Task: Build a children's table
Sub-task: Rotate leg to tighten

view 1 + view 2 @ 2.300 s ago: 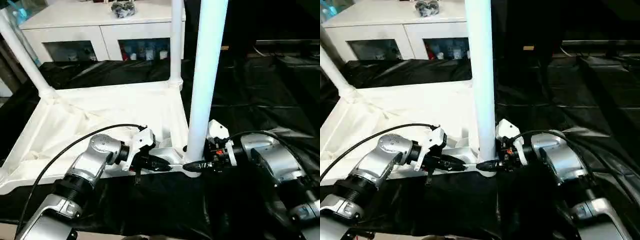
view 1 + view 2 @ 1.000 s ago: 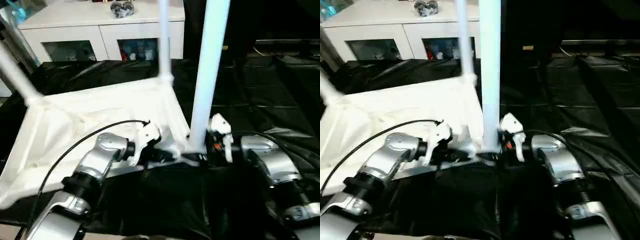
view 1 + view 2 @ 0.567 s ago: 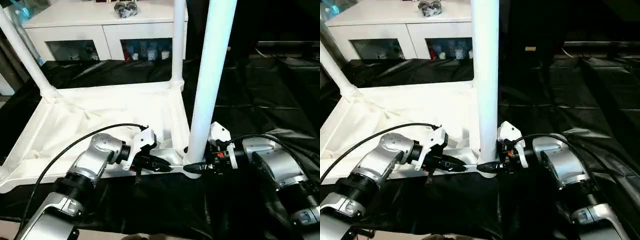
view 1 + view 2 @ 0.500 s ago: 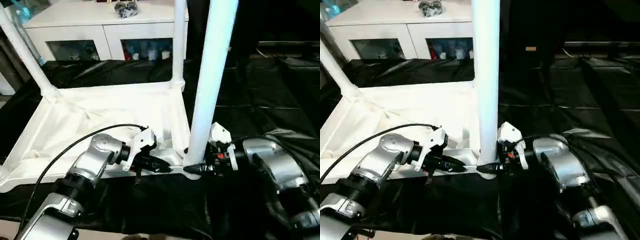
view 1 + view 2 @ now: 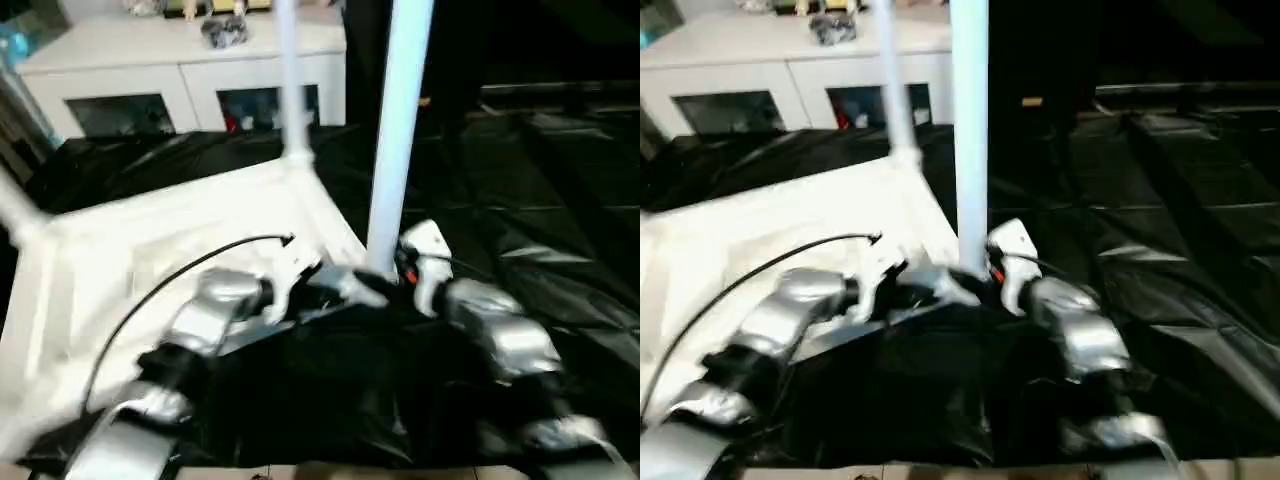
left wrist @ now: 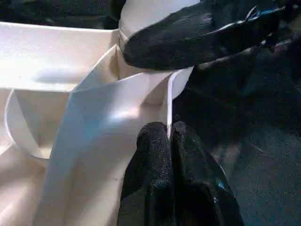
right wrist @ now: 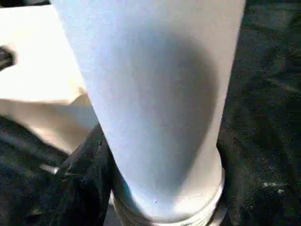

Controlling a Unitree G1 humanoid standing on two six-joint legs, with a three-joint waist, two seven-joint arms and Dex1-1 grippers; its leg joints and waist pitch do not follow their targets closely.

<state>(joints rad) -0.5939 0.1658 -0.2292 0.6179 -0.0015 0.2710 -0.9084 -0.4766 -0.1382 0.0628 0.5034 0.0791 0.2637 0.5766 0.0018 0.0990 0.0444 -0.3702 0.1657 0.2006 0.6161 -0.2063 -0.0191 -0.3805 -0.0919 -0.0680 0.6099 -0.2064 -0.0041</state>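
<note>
Gripping the near rim of the upturned tabletop (image 5: 150, 260), the left gripper (image 6: 168, 141) has its 2 black fingers pressed together with the thin white edge pinched between them, just beside the near right corner socket (image 6: 155, 80). From that socket a white leg (image 5: 398, 140) stands upright. The right gripper (image 5: 385, 285) reaches in from the other side at the foot of this leg; 1 of its black fingers (image 6: 197, 33) lies against the leg just above the socket, and its jaws look closed around the tube there, though the head views are too blurred to confirm the contact on the far side. In the right wrist view the leg (image 7: 155, 103) stands very close, with its ringed lower end seated at the socket.

The tabletop lies underside up on a black sheet (image 5: 520, 200) that covers the surface around it. At its far right corner a 2nd leg (image 5: 288, 80) stands upright, and at the far left corner a 3rd leg (image 5: 15, 205) leans away toward the edge of view.

Beyond the sheet stands a white cabinet (image 5: 180, 60) with glass-fronted compartments, small items resting on its top.
</note>
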